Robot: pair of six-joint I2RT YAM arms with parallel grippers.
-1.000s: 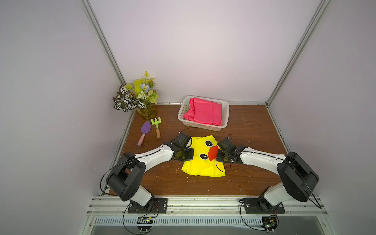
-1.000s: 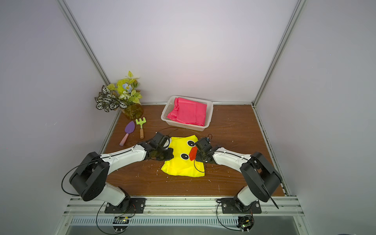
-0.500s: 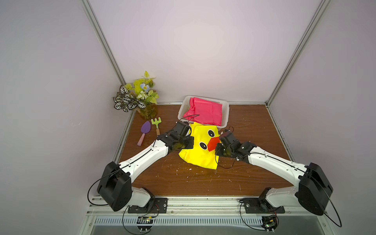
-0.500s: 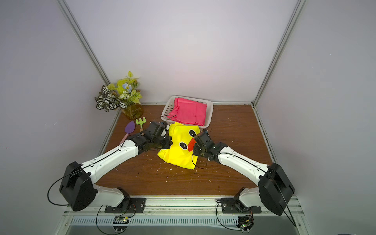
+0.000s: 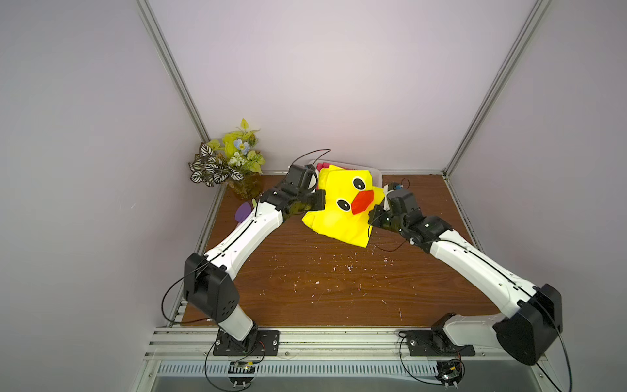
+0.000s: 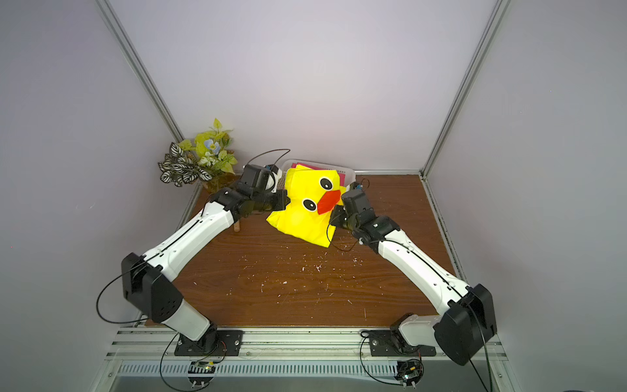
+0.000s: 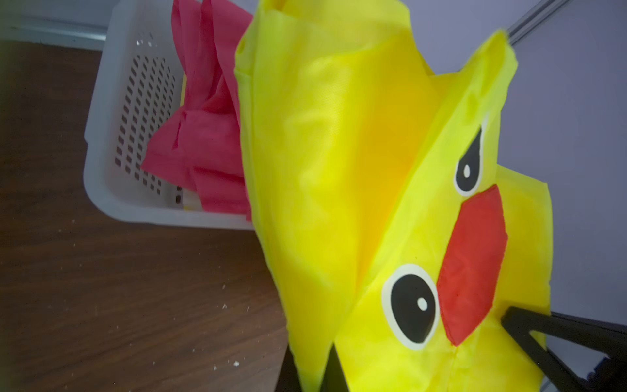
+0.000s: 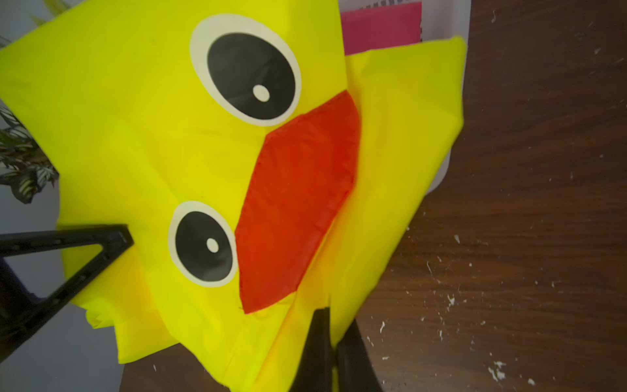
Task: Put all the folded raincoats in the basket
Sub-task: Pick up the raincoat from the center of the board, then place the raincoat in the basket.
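The folded raincoat (image 5: 334,220) (image 6: 302,224) is yellow with duck eyes and an orange beak. It hangs off the table between both arms, its far edge over the near part of the white perforated basket (image 6: 350,173) (image 7: 112,142) (image 8: 459,17). My left gripper (image 5: 320,203) (image 6: 284,203) (image 7: 312,376) is shut on the raincoat's left edge. My right gripper (image 5: 372,217) (image 6: 334,217) (image 8: 336,353) is shut on its right edge. The raincoat hides most of the basket in both top views.
A pink folded garment (image 7: 203,135) (image 8: 380,27) lies in the basket. A potted plant (image 5: 230,163) stands in the back left corner, with a purple trowel (image 5: 242,212) beside my left arm. White crumbs (image 5: 339,268) dot the brown table. Walls enclose three sides.
Both arms have lifted the raincoat off the table and carried it toward the back, up to the basket. Both grippers have stayed shut on it.
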